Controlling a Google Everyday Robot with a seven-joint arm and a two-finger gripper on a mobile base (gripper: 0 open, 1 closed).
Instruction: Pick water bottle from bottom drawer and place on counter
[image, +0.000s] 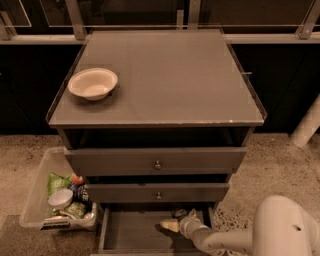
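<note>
**Gripper down in the bottom drawer, at the bottle**

The lowest, shallow dark grey drawer (131, 234) stands pulled out, its flat floor bare on the left side. The white robot arm (225, 241) reaches into this drawer from the right and runs low, probably so that it can pass under the front of the knobbed dark grey middle drawer (200, 192) just above. Its pale-tipped gripper (171, 226) sits right of centre in the bottom drawer, close to the floor. The claw is spread, not pinching anything.

At the back of the bottom drawer, just behind the gripper and half under the overhang, lies a small, partly shadowed shape that I take for the small clear plastic water bottle (182, 214). Contact between the two cannot be judged. The step in hand appears to be the approach or grasp.

High above the bottom drawer, past both knobbed drawers, is the broad flat grey-brown counter (170, 75), with a round white bowl (93, 83) on its left part. The open right part looks the natural set-down spot. Left of the bottom drawer, on the floor, a clear plastic bin (36, 200) holds colourful snack packets.
</note>
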